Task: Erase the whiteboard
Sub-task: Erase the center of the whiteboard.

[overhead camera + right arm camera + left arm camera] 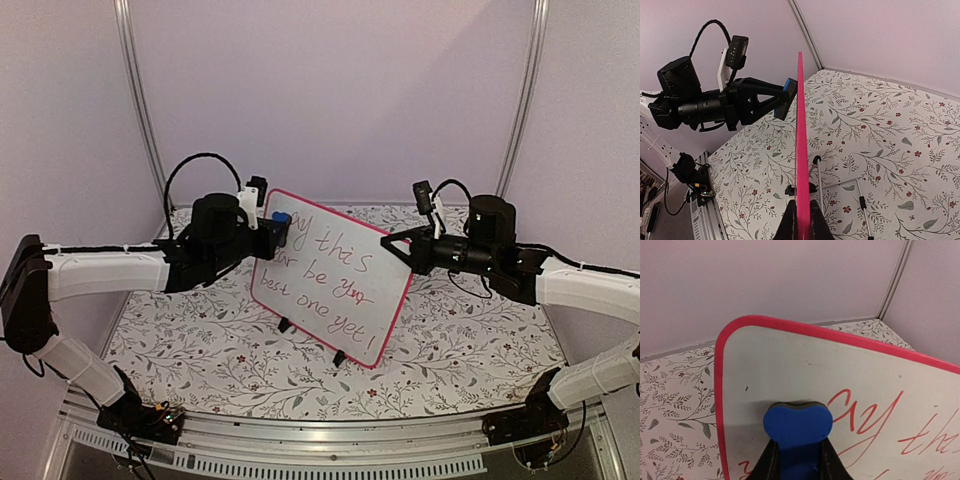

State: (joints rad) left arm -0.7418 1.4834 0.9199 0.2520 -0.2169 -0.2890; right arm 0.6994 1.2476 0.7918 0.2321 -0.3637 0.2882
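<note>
The whiteboard [330,275] stands tilted on two black feet mid-table, pink-red frame, red handwriting across it. My left gripper [272,232] is shut on a small blue eraser [281,218] pressed against the board's top left corner. In the left wrist view the eraser [797,426] touches the white surface left of the red writing, and the board [840,370] fills the lower right of the frame. My right gripper [400,245] is shut on the board's right edge. In the right wrist view the board's pink edge [801,140] runs up between my fingers [816,222].
The table has a floral cloth [200,350]. A wire stand [840,187] props the board from behind. Purple walls and metal corner posts [140,110] enclose the back. The left arm [705,105] is in the right wrist view.
</note>
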